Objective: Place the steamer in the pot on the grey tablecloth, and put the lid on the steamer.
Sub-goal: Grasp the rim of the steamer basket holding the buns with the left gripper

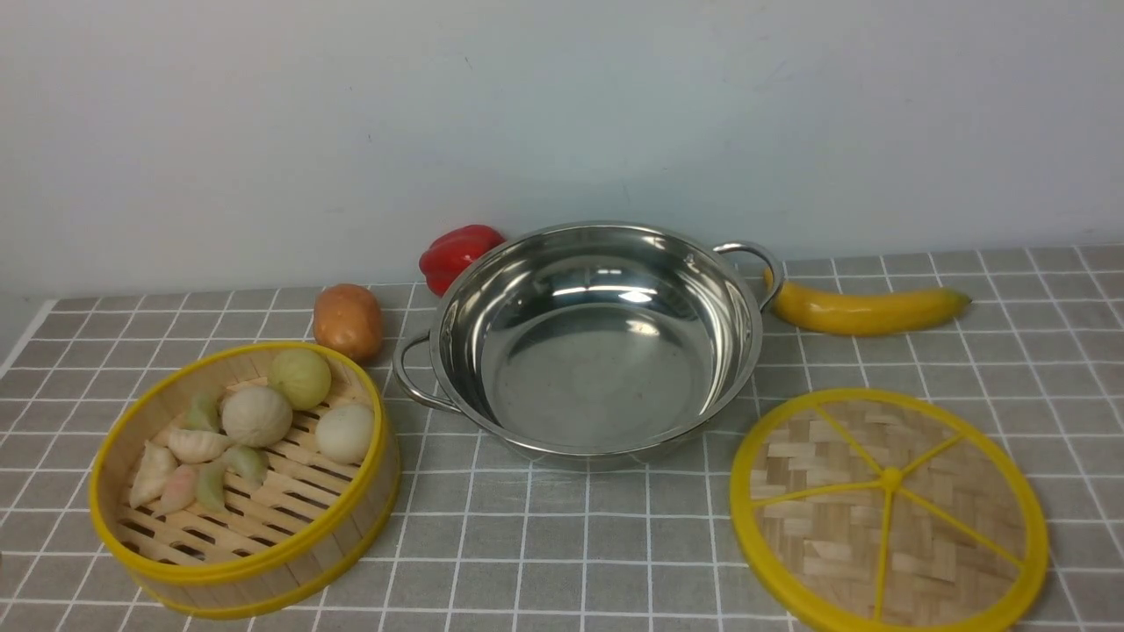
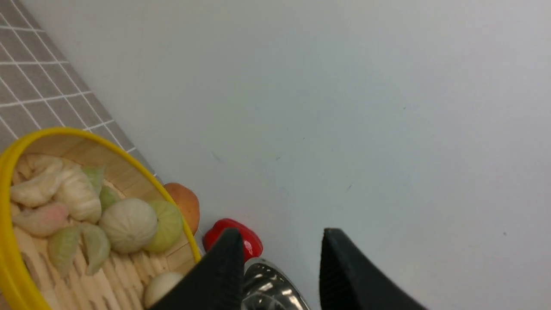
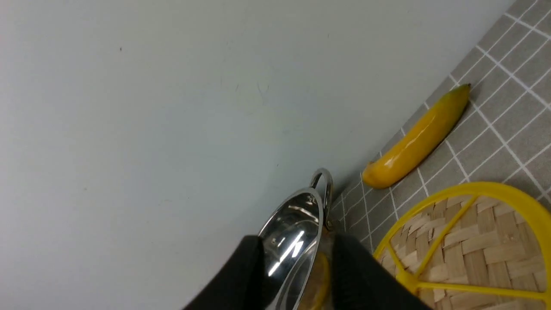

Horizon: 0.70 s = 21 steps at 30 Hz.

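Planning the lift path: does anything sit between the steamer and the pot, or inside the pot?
Nothing visible blocks it. The steamer stands left of the empty pot, whose loop handle points toward it. The potato and red pepper lie farther back, off that line.

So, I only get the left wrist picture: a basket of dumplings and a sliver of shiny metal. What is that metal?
Observer: The pot, a wide empty steel pan with two loop handles.
Operator: Does the basket have a cover?
Observer: Yes, the lid lies flat on the grey tablecloth, right of the pot.
Operator: Anything else hidden from me?
Observer: A banana lies behind the lid, right of the pot.
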{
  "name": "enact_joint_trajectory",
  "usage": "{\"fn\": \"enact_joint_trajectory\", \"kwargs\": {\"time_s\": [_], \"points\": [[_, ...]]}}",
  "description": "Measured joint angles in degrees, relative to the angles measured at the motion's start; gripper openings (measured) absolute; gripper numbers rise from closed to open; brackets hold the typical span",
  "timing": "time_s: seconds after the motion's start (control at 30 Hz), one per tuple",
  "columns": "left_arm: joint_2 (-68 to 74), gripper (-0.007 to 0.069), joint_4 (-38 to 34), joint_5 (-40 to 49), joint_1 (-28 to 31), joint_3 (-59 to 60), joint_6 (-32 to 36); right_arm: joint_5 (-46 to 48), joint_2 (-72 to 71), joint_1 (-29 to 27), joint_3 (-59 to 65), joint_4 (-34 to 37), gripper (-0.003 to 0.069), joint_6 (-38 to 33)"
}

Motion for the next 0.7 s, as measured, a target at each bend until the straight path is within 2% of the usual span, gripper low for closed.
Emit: {"fn": "enact_joint_trajectory", "kwargs": {"time_s": [0.17,0.27,0.3,0.4,0.47,0.5,0.53,0.63,0.7], "points": [[0.0,0.0243,0.5,-2.1,0.0,0.0,-0.2,-6.6,0.0,4.0,-0.2,3.3,0.0243,-1.6],[0.0,0.0243,7.1,-8.1,0.0,-2.5,5.8,-12.7,0.0,7.7,-4.2,1.7,0.0243,-5.4],[0.1,0.0243,10.7,-9.4,0.0,-4.7,9.9,-14.1,0.0,8.6,-6.0,0.3,0.0243,-7.0],[1.7,0.0243,15.6,-8.7,0.0,-10.2,18.8,-15.3,0.0,10.7,-10.5,-4.2,0.0243,-10.8],[6.3,0.0243,16.9,-3.8,0.5,-15.9,27.8,-13.8,-0.1,12.3,-14.5,-9.7,0.0243,-14.5],[6.9,0.0243,16.9,-2.5,0.6,-16.9,28.4,-13.8,-0.1,12.4,-14.8,-10.1,0.0243,-14.7],[11.5,0.0243,17.4,2.5,2.0,-20.6,32.1,-10.6,-0.1,12.9,-17.0,-13.2,0.0243,-15.9],[21.4,0.0243,18.7,14.0,6.6,-26.1,34.0,-1.3,-0.1,13.2,-19.8,-16.7,0.0243,-16.5],[30.1,0.0243,20.4,21.5,12.1,-30.0,32.8,6.3,-0.1,13.2,-20.9,-17.8,0.0243,-16.7]]}}
